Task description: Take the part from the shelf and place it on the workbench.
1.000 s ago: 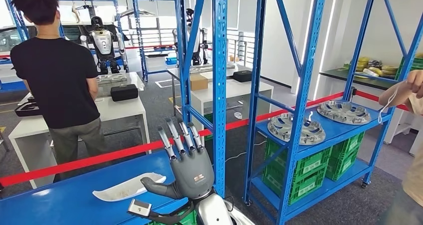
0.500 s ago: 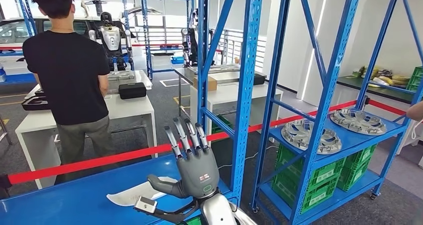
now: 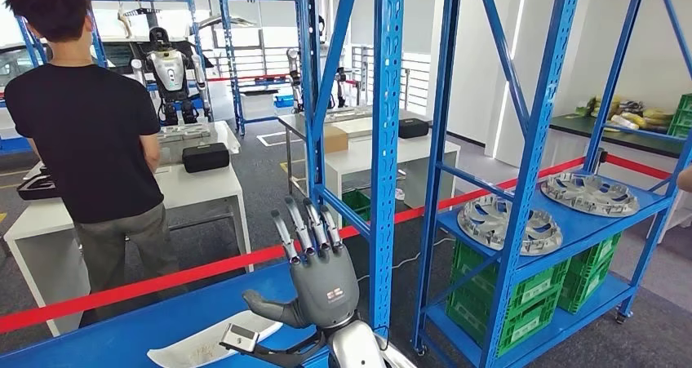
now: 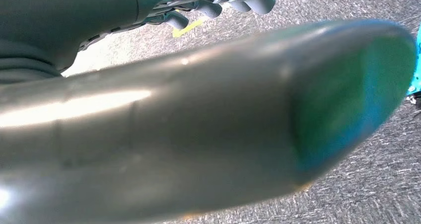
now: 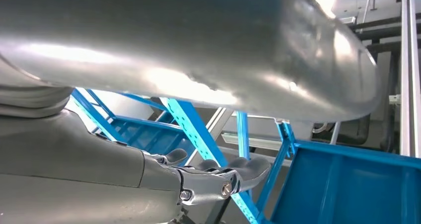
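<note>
My right hand [image 3: 320, 274] is raised in the middle of the head view, fingers straight up and spread, thumb out to the side, holding nothing. It stands just left of a blue shelf post [image 3: 385, 156]. A flat white part [image 3: 196, 345] lies on the blue shelf [image 3: 98, 343] below and left of the hand. Two round silver parts [image 3: 498, 221] [image 3: 589, 192] rest on the blue shelf [image 3: 571, 229] to the right. The right wrist view has the hand's fingers [image 5: 218, 177] before blue shelf frames. My left hand [image 4: 218, 0] hangs over grey floor, holding nothing.
A person in a black shirt [image 3: 86, 131] stands beyond the red barrier tape [image 3: 188, 274], back turned, beside white tables [image 3: 196, 184]. Green crates [image 3: 498, 290] fill the shelf's lower level. Another person's hand [image 3: 687, 179] shows at the right edge.
The camera has swung, so the whole scene shifted sideways and back. My right hand stays raised and spread. The person's hand at the right edge has drawn almost out of view.
</note>
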You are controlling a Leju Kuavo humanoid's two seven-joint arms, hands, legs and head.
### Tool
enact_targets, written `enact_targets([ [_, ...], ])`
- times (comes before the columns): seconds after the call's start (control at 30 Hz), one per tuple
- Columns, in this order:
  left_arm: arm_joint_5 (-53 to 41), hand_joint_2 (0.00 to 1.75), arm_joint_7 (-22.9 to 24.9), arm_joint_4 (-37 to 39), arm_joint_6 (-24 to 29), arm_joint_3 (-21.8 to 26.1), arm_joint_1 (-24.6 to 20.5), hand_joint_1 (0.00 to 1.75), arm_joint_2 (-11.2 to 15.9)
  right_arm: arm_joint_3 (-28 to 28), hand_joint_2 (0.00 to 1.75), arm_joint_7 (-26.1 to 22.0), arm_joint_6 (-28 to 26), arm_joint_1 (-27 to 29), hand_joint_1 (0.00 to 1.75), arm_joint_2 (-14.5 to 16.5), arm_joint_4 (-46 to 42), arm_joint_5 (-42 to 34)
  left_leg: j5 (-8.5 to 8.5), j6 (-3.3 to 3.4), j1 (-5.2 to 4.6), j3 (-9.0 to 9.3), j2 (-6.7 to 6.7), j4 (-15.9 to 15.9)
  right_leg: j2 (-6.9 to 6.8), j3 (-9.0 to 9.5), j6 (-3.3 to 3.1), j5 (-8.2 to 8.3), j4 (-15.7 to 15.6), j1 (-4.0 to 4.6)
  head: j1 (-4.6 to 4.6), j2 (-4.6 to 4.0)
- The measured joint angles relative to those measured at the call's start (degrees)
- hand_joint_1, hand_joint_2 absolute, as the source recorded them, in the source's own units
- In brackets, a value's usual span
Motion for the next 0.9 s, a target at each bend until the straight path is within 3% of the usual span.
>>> enact_targets([
  [0.03,0.00,0.00,-0.01,-0.01,0.00,0.00,0.05,0.00,0.03,0.00,0.00,0.00,0.00,0.07,0.00,0.00,0.00,0.00,1.66,0.02,0.05,0.03,0.01,-1.94,0.05,0.52,0.12,-0.56,0.17,-0.05,0.01,0.00],
  [0.1,-0.02,0.00,-0.03,-0.01,0.00,0.00,0.09,0.00,0.12,0.00,0.00,0.01,-0.01,0.10,0.00,-0.01,0.01,0.00,6.79,-0.10,0.11,1.98,0.06,-9.05,0.06,1.64,0.57,-1.86,0.60,-0.15,-0.03,0.00],
  [0.13,-0.05,0.00,-0.03,0.01,0.00,0.00,0.08,0.00,0.10,0.00,0.00,0.02,0.04,0.10,0.00,-0.01,0.01,0.00,7.73,0.01,0.06,2.82,0.21,-11.82,0.06,2.02,0.89,-2.42,0.81,-0.17,-0.08,-0.01],
  [0.17,-0.15,0.00,-0.02,0.00,0.00,0.00,0.09,0.00,0.08,0.00,0.00,0.03,0.14,0.13,0.00,-0.02,0.00,0.01,8.31,0.32,-0.08,3.47,0.35,-13.52,0.05,2.24,1.31,-2.93,0.92,-0.14,-0.12,-0.01],
  [0.23,-0.37,0.00,0.06,-0.02,0.00,0.00,0.19,0.00,0.03,-0.02,0.00,0.05,0.34,0.33,0.00,-0.02,-0.12,0.03,7.57,1.48,-0.19,3.89,0.56,-13.95,0.05,2.48,2.06,-3.32,1.41,0.07,-0.10,-0.01],
  [0.3,-0.56,0.00,0.11,-0.06,0.06,0.01,0.23,0.00,0.01,-0.11,0.00,0.02,0.50,0.55,0.00,-0.06,-0.45,0.08,8.00,2.40,0.03,4.64,0.47,-14.10,-0.03,2.29,2.71,-3.73,2.65,0.10,0.07,-0.01],
  [0.37,-0.74,0.00,0.12,-0.14,0.12,0.02,-0.04,0.00,-0.02,-0.22,0.00,-0.41,0.77,0.57,0.00,-0.11,-0.72,0.11,7.66,2.97,0.18,5.32,0.41,-14.22,-0.12,-0.31,3.36,-5.25,7.02,-0.13,0.26,-0.02],
  [0.47,-1.04,0.00,0.22,-0.15,0.04,0.02,-0.42,0.00,-0.10,-0.23,0.00,-1.91,0.93,1.15,0.00,-0.20,-0.67,-0.05,6.71,3.20,0.17,6.00,0.32,-14.19,-0.15,-7.50,3.97,-8.47,16.64,-0.51,0.45,0.00],
  [0.5,-1.08,0.00,0.27,-0.15,0.00,0.02,-0.45,0.00,-0.15,-0.22,0.00,-2.39,0.76,1.33,0.00,-0.24,-0.60,-0.16,6.34,3.12,0.17,6.38,0.28,-14.17,-0.15,-8.83,3.96,-8.03,17.31,-0.60,0.46,0.00],
  [0.53,-1.09,0.00,0.29,-0.14,-0.04,0.02,-0.47,0.00,-0.19,-0.22,0.00,-2.87,0.52,1.41,0.00,-0.26,-0.52,-0.33,5.92,2.99,0.17,6.89,0.26,-14.16,-0.16,-9.11,3.87,-6.27,15.90,-0.65,0.51,0.00],
  [0.6,-1.09,0.00,0.26,-0.14,-0.14,0.05,-0.57,0.00,-0.28,-0.20,0.00,-3.96,0.18,1.40,0.00,-0.28,-0.35,-0.84,5.03,2.66,0.18,8.04,0.24,-14.21,-0.19,-7.09,3.53,-0.85,8.64,-0.60,0.54,0.00],
  [0.63,-1.09,0.00,0.21,-0.13,-0.20,0.09,-0.64,0.00,-0.33,-0.16,0.00,-4.65,0.08,1.34,0.00,-0.28,-0.17,-1.31,4.65,2.40,0.17,8.56,0.21,-14.27,-0.22,-6.03,3.33,0.18,5.41,-0.44,0.49,0.00],
  [0.67,-1.10,0.00,0.16,-0.13,-0.33,0.18,-0.73,0.00,-0.38,-0.08,0.00,-5.56,-0.02,1.28,0.00,-0.18,0.07,-2.07,4.32,2.08,0.15,8.92,0.20,-14.40,-0.22,-5.18,3.07,0.43,3.36,-0.25,0.42,0.00],
  [0.73,-1.19,0.00,0.02,-0.11,-0.60,0.36,-0.83,0.00,-0.49,0.07,0.00,-7.34,-0.40,1.15,0.00,0.02,0.68,-3.90,4.24,1.25,0.07,9.55,0.18,-14.28,-0.19,-4.58,2.37,-0.12,2.32,-0.01,0.40,0.00],
  [0.8,-1.28,0.00,-0.06,-0.09,-0.76,0.45,-0.88,0.00,-0.57,0.13,0.00,-8.42,-0.74,1.03,0.00,0.28,1.11,-5.09,4.13,0.50,0.07,9.65,0.21,-13.28,-0.16,-3.52,1.58,1.06,1.78,-0.27,0.38,0.00],
  [0.83,-1.30,0.00,-0.07,-0.08,-0.78,0.47,-0.95,0.00,-0.60,0.13,0.00,-8.62,-0.81,0.89,0.00,0.43,1.26,-5.32,3.78,0.24,0.08,8.98,0.21,-11.82,-0.18,-2.99,1.21,1.08,1.69,-0.39,0.24,0.00],
  [0.9,-1.33,0.00,-0.07,-0.07,-0.79,0.50,-1.10,0.00,-0.57,0.15,0.00,-8.85,-0.86,0.63,0.00,0.70,1.47,-5.49,1.73,-0.14,0.10,5.57,0.20,-6.06,-0.20,-2.34,0.64,0.70,1.57,-0.42,0.06,0.00],
])
